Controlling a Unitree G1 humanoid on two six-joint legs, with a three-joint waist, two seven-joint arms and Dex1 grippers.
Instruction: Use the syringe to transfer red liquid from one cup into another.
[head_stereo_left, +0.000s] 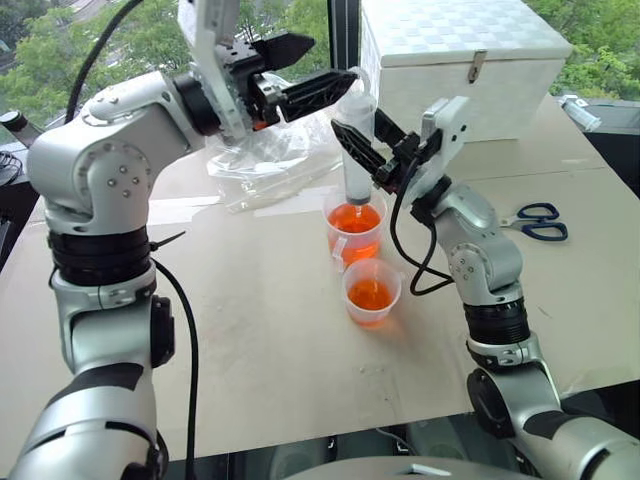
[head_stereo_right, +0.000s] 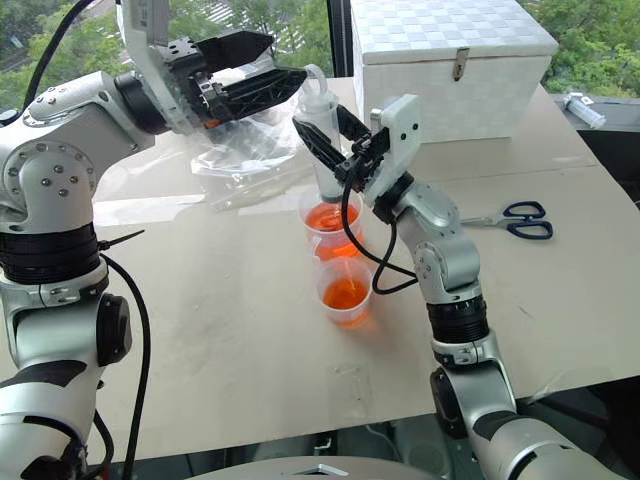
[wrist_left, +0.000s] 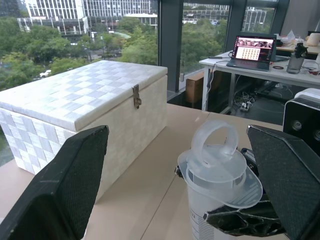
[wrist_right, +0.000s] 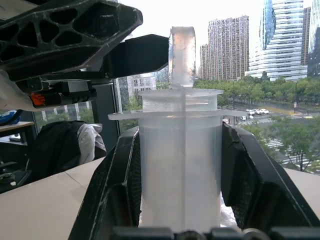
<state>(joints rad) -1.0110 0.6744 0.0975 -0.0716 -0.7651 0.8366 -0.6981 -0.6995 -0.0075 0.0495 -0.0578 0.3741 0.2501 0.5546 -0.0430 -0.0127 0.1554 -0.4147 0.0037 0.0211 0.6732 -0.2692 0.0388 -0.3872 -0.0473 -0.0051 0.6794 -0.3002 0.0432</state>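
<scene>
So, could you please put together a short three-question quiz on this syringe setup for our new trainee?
1. True or false: the right gripper is shut on the syringe.
2. The syringe tip points down into which cup? A) the taller cup B) the shorter cup C) neither
3. Fill in: the left gripper is ____, its fingers on either side of the plunger ring.

Key
1. True; its fingers clamp the barrel on both sides.
2. A; the syringe stands upright over the taller cup, which holds red liquid.
3. Open; its fingers stand wide apart and hold nothing.
</scene>
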